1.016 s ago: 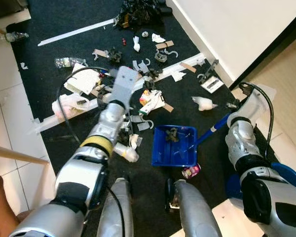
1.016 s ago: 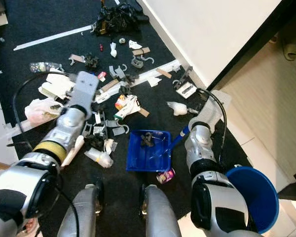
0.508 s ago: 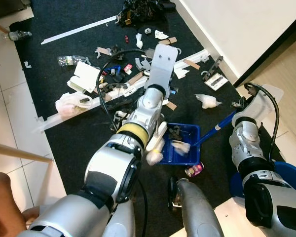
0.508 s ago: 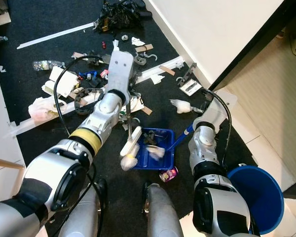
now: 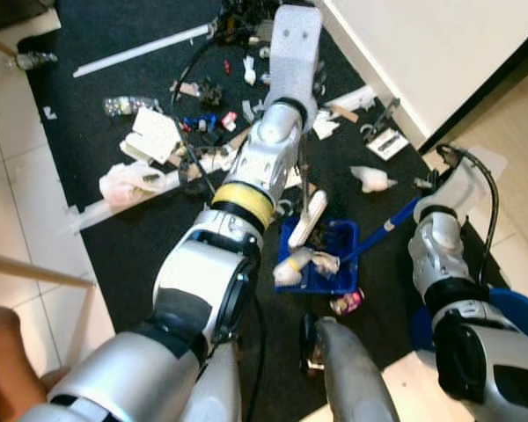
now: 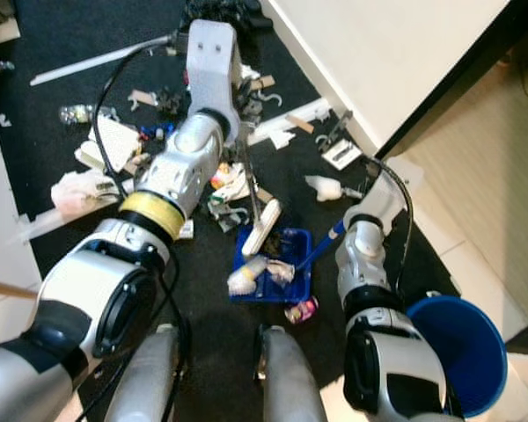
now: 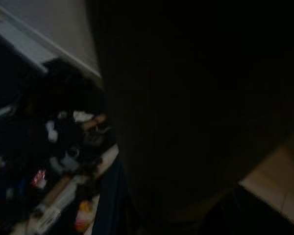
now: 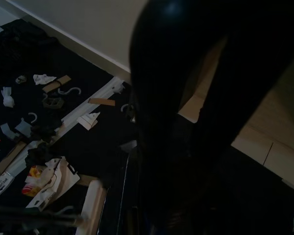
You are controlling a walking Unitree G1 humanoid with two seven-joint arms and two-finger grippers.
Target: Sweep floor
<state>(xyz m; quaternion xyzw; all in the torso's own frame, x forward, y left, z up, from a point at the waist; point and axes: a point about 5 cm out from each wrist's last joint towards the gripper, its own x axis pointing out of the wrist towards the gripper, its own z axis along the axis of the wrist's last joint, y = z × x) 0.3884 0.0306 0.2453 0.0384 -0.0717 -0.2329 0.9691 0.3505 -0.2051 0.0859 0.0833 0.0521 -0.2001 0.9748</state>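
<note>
Step in hand, by judgement: brushing litter into the blue dustpan. The white brush hangs below the left gripper, its head at the pan's rim; the right gripper sits by the pan's handle. Grip of either: left on the brush, right on the pan's handle. Next: draw remaining scraps panward.

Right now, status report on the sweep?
Left arm reaches over litter. Brush at blue dustpan, some scraps inside. Right arm beside dustpan handle. Debris covers black mat.

left arm stretched far forward, right arm bent low
</note>
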